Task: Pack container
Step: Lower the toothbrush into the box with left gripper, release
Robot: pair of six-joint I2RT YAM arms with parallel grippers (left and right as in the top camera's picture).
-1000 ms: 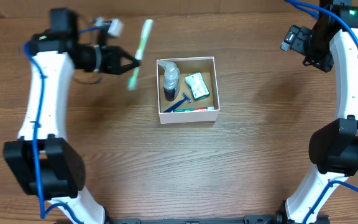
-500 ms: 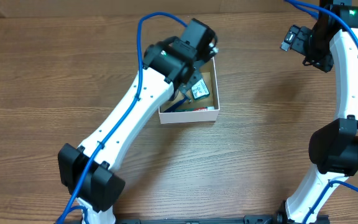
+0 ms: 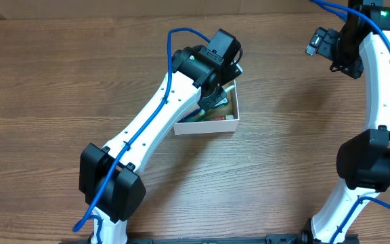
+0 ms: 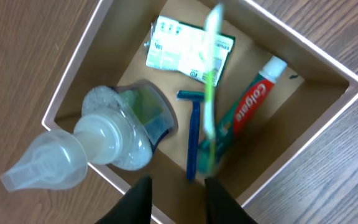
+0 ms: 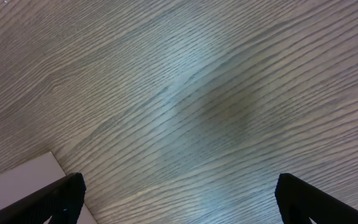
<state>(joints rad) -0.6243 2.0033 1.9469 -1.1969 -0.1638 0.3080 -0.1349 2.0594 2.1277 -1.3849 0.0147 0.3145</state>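
The container [image 3: 205, 126] is a square white-walled box with a brown inside [image 4: 278, 124] at the table's middle. In it lie a clear pump bottle [image 4: 114, 140], a green-white packet [image 4: 182, 53], a blue razor [image 4: 193, 137] and a red toothpaste tube [image 4: 250, 99]. A green toothbrush [image 4: 211, 68] shows blurred over the razor, falling into the box. My left gripper [image 3: 212, 93] hangs over the box; its fingers [image 4: 178, 202] are apart with nothing between them. My right gripper [image 3: 320, 42] is open and empty [image 5: 179, 199] over bare table at the far right.
The left arm [image 3: 161, 115] stretches across the table from the front left and covers most of the box from above. The right arm [image 3: 381, 81] stands along the right edge. Brown wood table [image 3: 283, 169] surrounds the box.
My left arm swung from the far left to over the box with the green toothbrush. The toothbrush is now out of the fingers and falling into the box. The right arm has not moved.
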